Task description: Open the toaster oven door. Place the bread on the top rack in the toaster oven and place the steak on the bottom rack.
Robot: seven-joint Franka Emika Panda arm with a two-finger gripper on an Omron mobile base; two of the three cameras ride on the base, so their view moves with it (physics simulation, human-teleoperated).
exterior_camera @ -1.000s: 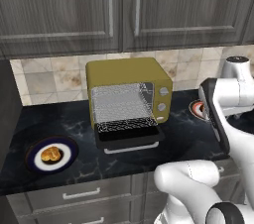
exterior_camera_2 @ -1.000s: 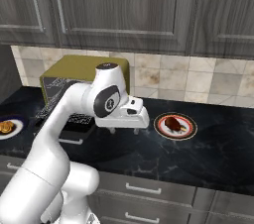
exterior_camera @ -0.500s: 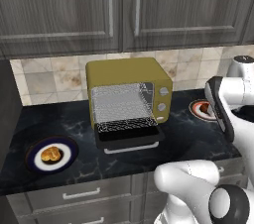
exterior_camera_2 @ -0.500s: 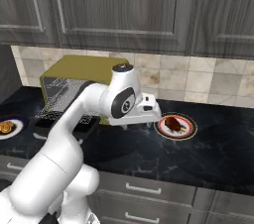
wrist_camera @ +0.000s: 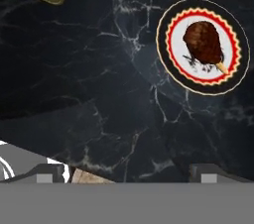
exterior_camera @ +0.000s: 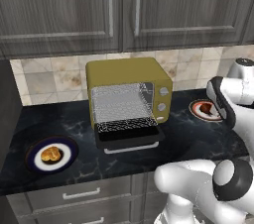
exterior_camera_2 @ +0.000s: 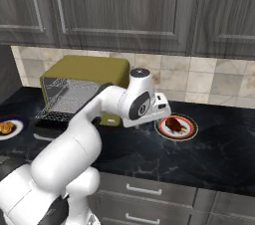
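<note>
On the counter right of the toaster oven (exterior_camera: 128, 98), the gripper (wrist_camera: 126, 171) hangs above dark stone near the steak (wrist_camera: 203, 42) on its plate (wrist_camera: 171, 17), fingers spread wide, holding nothing. The toaster oven door (exterior_camera: 129, 138) is already down. Step in hand, I judge: approach to steak; next needs centering over it and descent. Bread (exterior_camera: 50, 154) waits far left on its plate (exterior_camera: 31, 148). Count: 1 oven, 2 plates, 1 bread, 1 steak.

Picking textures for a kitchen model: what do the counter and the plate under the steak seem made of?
The counter looks like polished black marble, judging by its pale veins and soft sheen. The plate under the steak looks like glazed ceramic, white with a red scalloped ring and a dark rim; the material is uncertain.
</note>
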